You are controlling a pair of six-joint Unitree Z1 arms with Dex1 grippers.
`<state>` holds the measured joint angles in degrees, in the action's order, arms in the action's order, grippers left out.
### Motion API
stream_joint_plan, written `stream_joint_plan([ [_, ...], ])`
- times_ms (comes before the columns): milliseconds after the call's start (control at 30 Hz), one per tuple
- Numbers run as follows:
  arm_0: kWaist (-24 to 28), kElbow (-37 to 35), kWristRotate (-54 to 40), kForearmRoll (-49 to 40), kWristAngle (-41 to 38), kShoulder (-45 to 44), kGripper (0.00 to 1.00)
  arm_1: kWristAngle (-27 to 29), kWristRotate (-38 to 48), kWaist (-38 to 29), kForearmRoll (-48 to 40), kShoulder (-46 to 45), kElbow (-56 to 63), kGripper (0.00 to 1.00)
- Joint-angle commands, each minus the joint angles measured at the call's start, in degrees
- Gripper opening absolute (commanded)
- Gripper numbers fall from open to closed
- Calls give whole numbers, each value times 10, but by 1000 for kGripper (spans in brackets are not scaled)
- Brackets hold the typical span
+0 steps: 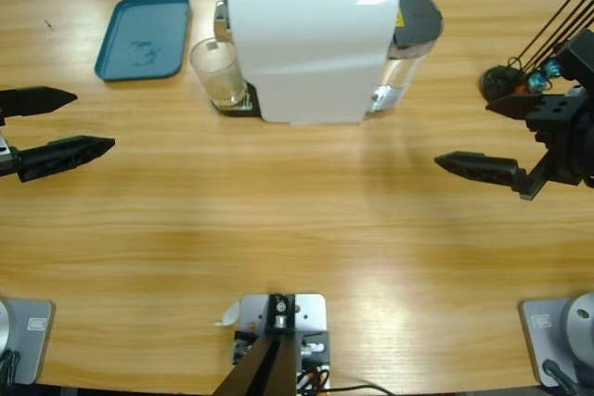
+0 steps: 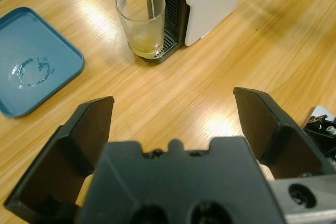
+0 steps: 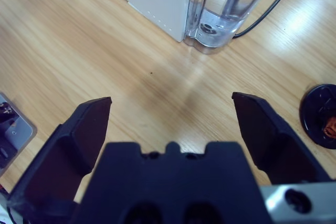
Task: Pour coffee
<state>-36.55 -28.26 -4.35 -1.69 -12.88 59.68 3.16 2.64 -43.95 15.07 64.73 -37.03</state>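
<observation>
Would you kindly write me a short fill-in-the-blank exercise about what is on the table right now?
1. The clear drinking glass stands under the spout of the white ____ machine.
2. The shallow amber-brown coffee lies at the ____ of the glass.
3. The teal rectangular plastic tray lies flat on the wooden table and holds no ____.
4. The left gripper and the right gripper both stand ____, gripping nothing.

Missing words: coffee; bottom; glass; open
</observation>
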Motion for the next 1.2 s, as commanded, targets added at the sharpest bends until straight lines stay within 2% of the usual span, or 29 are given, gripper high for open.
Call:
stream_joint_plan([
  [33, -5, 22, 7, 2, 9, 11, 1000, -5, 2, 4, 12, 8, 14, 1000],
  [400, -5, 22, 0, 4, 4, 9, 1000, 2, 3, 4, 13, 10, 13, 1000],
  [667, 20, -4, -87, -26, -36, 4, 1000, 2, 3, 4, 13, 10, 13, 1000],
  [800, 87, -23, -144, -32, -122, 49, 1000, 2, 3, 4, 12, 12, 13, 1000],
  [967, 128, -51, -245, -25, -126, 136, 1000, 0, 3, 4, 12, 12, 14, 1000],
  [1067, 156, -79, -250, -15, -160, 182, 1000, -4, 2, 3, 12, 10, 14, 1000],
  [1200, 157, -107, -241, -3, -177, 217, 1000, -4, 2, -1, 12, 19, 13, 1000],
])
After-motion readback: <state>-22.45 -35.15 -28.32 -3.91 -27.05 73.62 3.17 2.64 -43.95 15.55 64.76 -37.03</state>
